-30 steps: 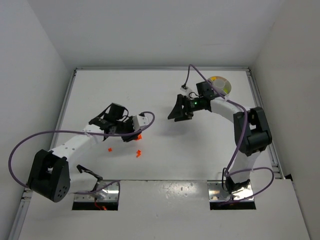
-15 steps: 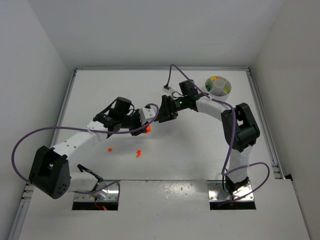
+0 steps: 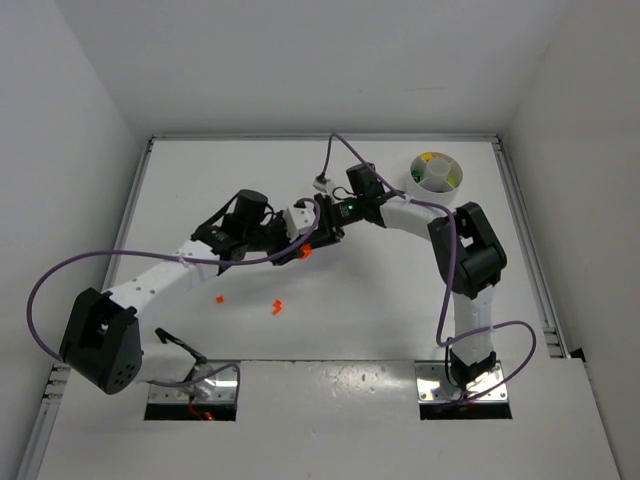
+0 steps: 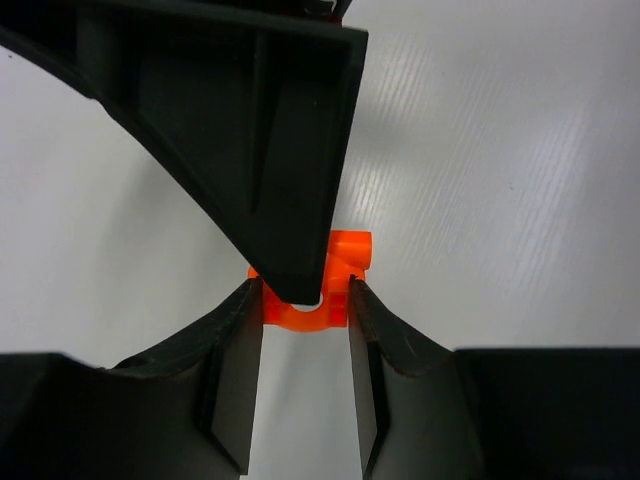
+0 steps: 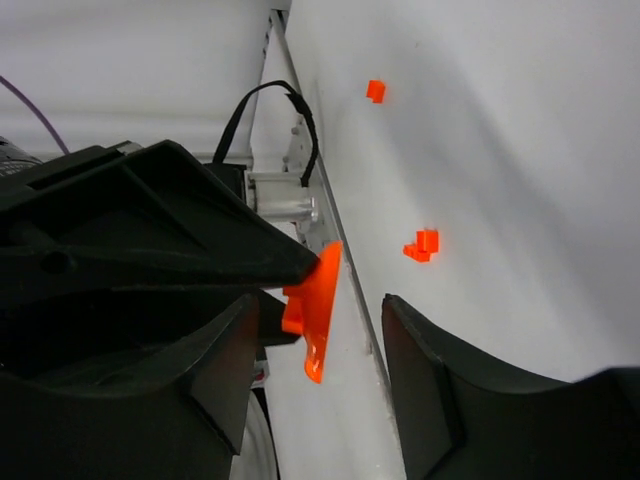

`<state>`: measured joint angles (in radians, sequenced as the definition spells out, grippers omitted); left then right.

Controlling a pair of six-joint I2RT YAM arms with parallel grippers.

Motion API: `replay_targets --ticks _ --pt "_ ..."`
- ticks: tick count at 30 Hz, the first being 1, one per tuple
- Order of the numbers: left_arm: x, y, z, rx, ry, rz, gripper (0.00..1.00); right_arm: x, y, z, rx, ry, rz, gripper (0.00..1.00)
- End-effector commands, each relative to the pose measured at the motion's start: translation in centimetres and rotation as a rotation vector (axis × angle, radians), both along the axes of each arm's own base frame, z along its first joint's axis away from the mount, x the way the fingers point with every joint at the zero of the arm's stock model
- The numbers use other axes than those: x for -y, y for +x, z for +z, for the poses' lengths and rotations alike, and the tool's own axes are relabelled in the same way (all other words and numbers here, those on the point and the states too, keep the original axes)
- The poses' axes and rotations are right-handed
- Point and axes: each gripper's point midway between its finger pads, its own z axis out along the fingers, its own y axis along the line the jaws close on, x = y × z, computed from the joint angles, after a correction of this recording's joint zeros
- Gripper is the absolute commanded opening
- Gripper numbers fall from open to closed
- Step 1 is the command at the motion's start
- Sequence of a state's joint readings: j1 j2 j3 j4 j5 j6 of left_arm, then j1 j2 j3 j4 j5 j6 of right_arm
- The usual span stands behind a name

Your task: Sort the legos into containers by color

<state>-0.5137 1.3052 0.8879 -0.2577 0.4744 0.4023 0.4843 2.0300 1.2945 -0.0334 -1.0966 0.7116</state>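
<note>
My left gripper (image 3: 296, 247) is shut on an orange-red lego (image 3: 306, 250) and holds it above the table's middle. In the left wrist view the fingertips (image 4: 252, 310) pinch the lego (image 4: 340, 275) from both sides. My right gripper (image 3: 318, 234) is open and meets the left one, its jaws on either side of the lego. In the right wrist view the lego (image 5: 318, 300) sits between the open fingers (image 5: 420, 350), touching neither that I can tell. The round white dish (image 3: 437, 172) stands at the back right with yellow and green bits in it.
Two loose orange-red legos lie on the table in front of the left arm, one (image 3: 219, 298) to the left and one (image 3: 277, 306) to the right. They also show in the right wrist view (image 5: 375, 90) (image 5: 423, 245). Purple cables loop over both arms.
My left gripper has carried the orange-red lego right and back. My right gripper has swung left, away from the dish, and its open jaws now flank the lego.
</note>
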Motion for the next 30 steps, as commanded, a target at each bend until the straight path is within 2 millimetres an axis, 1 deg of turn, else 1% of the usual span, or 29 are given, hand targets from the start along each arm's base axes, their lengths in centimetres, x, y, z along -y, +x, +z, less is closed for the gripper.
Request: replay_targets --ticks 1,2,3,5,6,8,9,10,12,13,14,15,16,17,18,19,20,21,22,23,24,25,26,27,28,29,30 --pt "1.7 0.7 2.3 0.049 -0.056 -0.02 0.12 -1.4 0.3 2.3 0.065 0.086 0.05 0.52" --pt "1.7 0.9 2.7 0.06 -0.056 -0.013 0.12 -1.4 0.3 2.3 0.055 0.084 0.047 0.49" --pt "1.7 0.9 2.7 0.06 -0.056 -0.013 0.12 -1.7 -0.1 2.6 0.053 0.096 0.063 0.42" --pt "1.8 1.1 2.9 0.068 -0.061 -0.013 0.11 -1.8 0.0 2.6 0.061 0.1 0.063 0.35" --pt "1.7 1.2 2.8 0.071 -0.056 -0.006 0.11 -1.7 -0.1 2.7 0.058 0.105 0.07 0.27" --pt "1.6 1.0 2.4 0.063 -0.051 -0.006 0.11 -1.7 -1.0 2.6 0.044 0.105 0.086 0.19" --pt "1.5 1.2 2.4 0.065 -0.047 0.002 0.11 -1.7 -1.0 3.0 0.053 0.11 0.086 0.11" --pt "1.3 1.3 2.4 0.068 -0.042 0.009 0.11 -1.6 -1.3 2.7 0.042 0.104 0.086 0.07" --pt "1.3 1.3 2.4 0.068 -0.042 0.009 0.22 -1.4 -1.5 3.2 0.052 0.109 0.086 0.0" --pt "1.3 1.3 2.4 0.068 -0.042 0.009 0.31 -1.3 -1.7 3.0 0.044 0.105 0.086 0.0" --pt "1.1 1.2 2.3 0.071 -0.038 0.017 0.54 -1.3 -1.6 3.3 0.056 0.104 0.078 0.0" --pt "1.0 1.3 2.3 0.074 -0.033 0.024 0.62 -1.0 -1.2 3.7 0.078 0.111 0.069 0.0" --pt "0.8 1.2 2.4 0.071 -0.033 0.036 0.68 -0.6 -0.6 3.5 0.073 0.1 0.047 0.0" --pt "0.5 0.7 2.4 0.067 -0.031 0.037 0.79 -0.5 -0.6 4.1 0.094 0.107 0.05 0.0" --pt "0.1 0.7 2.2 0.072 -0.019 0.054 0.91 -0.1 -0.1 4.4 0.144 0.103 0.042 0.0" --pt "-0.2 0.3 2.2 0.067 -0.016 0.054 1.0 0.6 0.7 4.5 0.179 0.089 0.026 0.0" --pt "-1.3 0.4 2.6 0.088 -0.019 0.086 1.0 1.5 0.9 3.4 0.156 0.017 -0.001 0.0" --pt "-1.8 0.2 2.7 0.087 -0.017 0.096 1.0 2.2 2.0 4.2 0.281 0.004 0.002 0.0" --pt "-2.4 0.3 2.9 0.101 -0.017 0.117 1.0 3.7 3.6 3.6 0.318 -0.068 -0.057 0.0" --pt "-3.1 0.2 3.5 0.12 -0.017 0.14 1.0 4.9 4.0 3.3 0.316 -0.118 -0.08 0.0" --pt "-3.9 0.7 3.9 0.142 -0.007 0.179 1.0 5.8 5.2 3.3 0.342 -0.149 -0.112 0.0" --pt "-4.2 0.8 4.2 0.157 -0.006 0.192 1.0 7.1 6.4 3.0 0.362 -0.199 -0.16 0.0" --pt "-4.7 1.0 4.5 0.158 -0.011 0.222 1.0 9.1 8.3 3.8 0.381 -0.217 -0.226 0.0" --pt "-4.8 1.1 4.5 0.151 -0.013 0.241 1.0 10.3 9.8 4.5 0.409 -0.231 -0.272 0.0" --pt "-5.2 1.3 4.4 0.147 -0.012 0.264 1.0 12.8 12.0 4.8 0.43 -0.273 -0.354 0.0" --pt "-5.4 1.3 4.3 0.142 -0.002 0.271 1.0 14.1 13.2 5.3 0.45 -0.289 -0.397 0.0" --pt "-5.4 1.3 4.6 0.139 -0.009 0.276 1.0 15.6 15.5 6.9 0.499 -0.317 -0.475 0.0"
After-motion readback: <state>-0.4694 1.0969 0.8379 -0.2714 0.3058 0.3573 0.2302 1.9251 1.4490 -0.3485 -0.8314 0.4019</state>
